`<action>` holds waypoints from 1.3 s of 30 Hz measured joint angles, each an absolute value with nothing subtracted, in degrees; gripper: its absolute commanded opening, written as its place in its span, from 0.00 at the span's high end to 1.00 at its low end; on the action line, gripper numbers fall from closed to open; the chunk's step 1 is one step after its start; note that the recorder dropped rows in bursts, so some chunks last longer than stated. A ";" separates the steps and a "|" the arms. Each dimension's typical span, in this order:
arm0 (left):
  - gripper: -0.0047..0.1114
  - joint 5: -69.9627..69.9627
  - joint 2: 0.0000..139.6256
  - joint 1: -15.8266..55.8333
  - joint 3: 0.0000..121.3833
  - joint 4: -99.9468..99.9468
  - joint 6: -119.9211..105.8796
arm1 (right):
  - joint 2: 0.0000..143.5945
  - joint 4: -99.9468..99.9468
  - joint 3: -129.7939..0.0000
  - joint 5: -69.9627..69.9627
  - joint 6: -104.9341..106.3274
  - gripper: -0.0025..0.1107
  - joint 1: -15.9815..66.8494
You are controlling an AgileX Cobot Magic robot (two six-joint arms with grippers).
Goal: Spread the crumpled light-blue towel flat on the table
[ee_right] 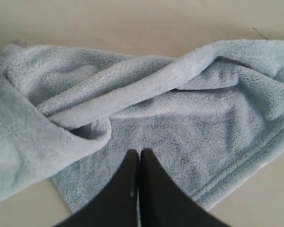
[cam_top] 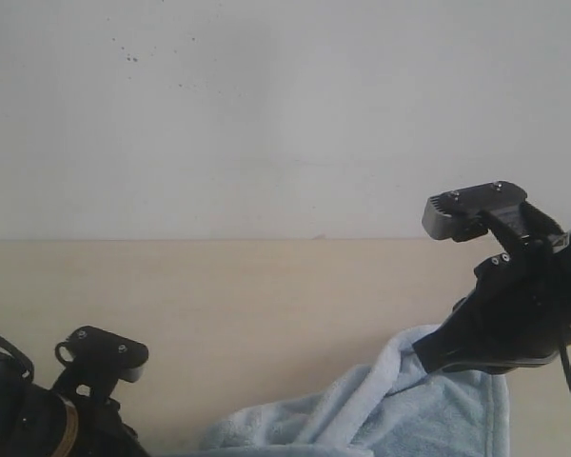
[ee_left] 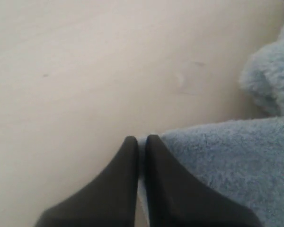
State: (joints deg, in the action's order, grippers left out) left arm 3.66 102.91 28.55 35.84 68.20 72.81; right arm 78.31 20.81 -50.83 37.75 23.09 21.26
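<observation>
The pale blue towel [cam_top: 390, 414] lies crumpled on the beige table [cam_top: 219, 295] at the front right, with a thick fold rising towards my right gripper [cam_top: 436, 354]. In the right wrist view that gripper [ee_right: 139, 151] is shut with its tips held well above the towel [ee_right: 203, 118]. A rolled fold crosses the cloth beyond the tips. In the left wrist view my left gripper [ee_left: 139, 138] is shut on a thin edge of the towel [ee_left: 236, 161] at its corner, low over the table [ee_left: 85, 71].
A white wall [cam_top: 266, 114] meets the table's far edge. My left arm [cam_top: 90, 376] sits at the front left corner of the exterior view, its fingers below the frame. Bare table stretches to the left of the towel and behind it.
</observation>
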 measured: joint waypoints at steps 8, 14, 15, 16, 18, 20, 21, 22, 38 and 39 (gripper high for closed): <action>0.92 10.08 97.96 17.56 34.52 67.74 71.63 | 78.31 21.09 -50.83 37.99 24.09 0.98 21.26; 0.92 11.02 90.13 15.16 34.43 66.99 69.39 | 78.31 21.53 -50.83 37.86 25.43 0.98 21.26; 0.92 11.66 88.98 15.16 34.43 66.99 69.25 | 78.31 21.64 -50.83 37.86 25.73 0.98 21.26; 0.92 11.96 88.35 15.16 34.43 66.89 69.25 | 78.31 21.95 -50.83 37.86 25.95 0.98 21.26; 0.84 12.14 87.39 15.11 34.43 66.89 68.71 | 78.31 22.52 -50.83 37.86 26.74 0.98 21.26; 0.73 12.02 86.80 15.11 34.43 66.85 68.13 | 78.31 22.91 -50.83 37.86 27.14 0.98 21.26; 0.66 11.76 86.80 15.11 34.43 66.85 67.85 | 78.31 22.91 -50.83 37.86 27.23 0.98 21.26; 0.59 11.50 86.80 15.11 34.43 66.85 67.85 | 78.31 23.02 -50.83 37.86 27.37 0.98 21.26; 0.48 3.27 90.86 15.11 34.43 64.65 67.17 | 78.31 23.57 -50.83 37.86 28.01 0.98 21.26; 0.48 2.70 91.69 15.11 34.43 64.51 67.17 | 78.31 23.57 -50.83 37.86 28.15 0.98 21.26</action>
State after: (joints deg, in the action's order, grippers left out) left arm 2.70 91.69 15.11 34.43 64.51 67.17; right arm 78.31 23.57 -50.83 37.86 28.15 21.26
